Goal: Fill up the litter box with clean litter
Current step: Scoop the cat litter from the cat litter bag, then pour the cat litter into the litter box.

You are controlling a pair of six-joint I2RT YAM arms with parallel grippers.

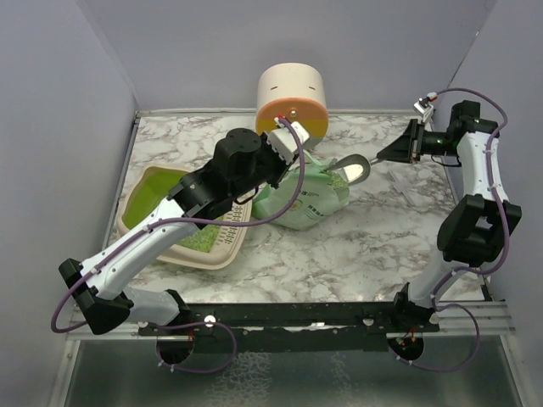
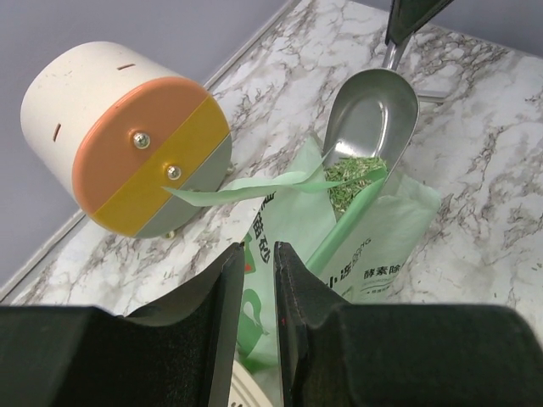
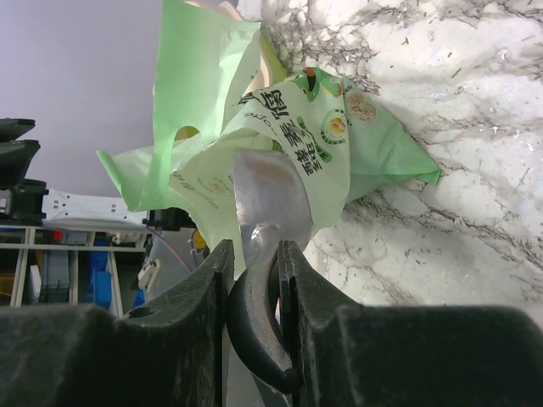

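Litter box (image 1: 136, 203) beside the bag (image 1: 318, 203) has only a little litter (image 1: 199, 240). Right gripper (image 3: 254, 250) pinches the scoop (image 2: 373, 110) at the bag's mouth; left gripper (image 2: 254, 259) hovers empty above the bag. More scoops needed.

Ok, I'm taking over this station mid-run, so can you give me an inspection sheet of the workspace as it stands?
Surface: marble table, a few green specks scattered near the bag.
Job's things: litter box at left, litter by its near rim; bag upright at centre, mouth open.
Clutter: cream cylinder on its side at the back.
Grippers: left gripper empty, slightly open above the bag; right gripper shut on the scoop, which carries litter at the bag mouth.
Cables: purple cables looped along both arms.
Surroundings: grey walls on three sides.
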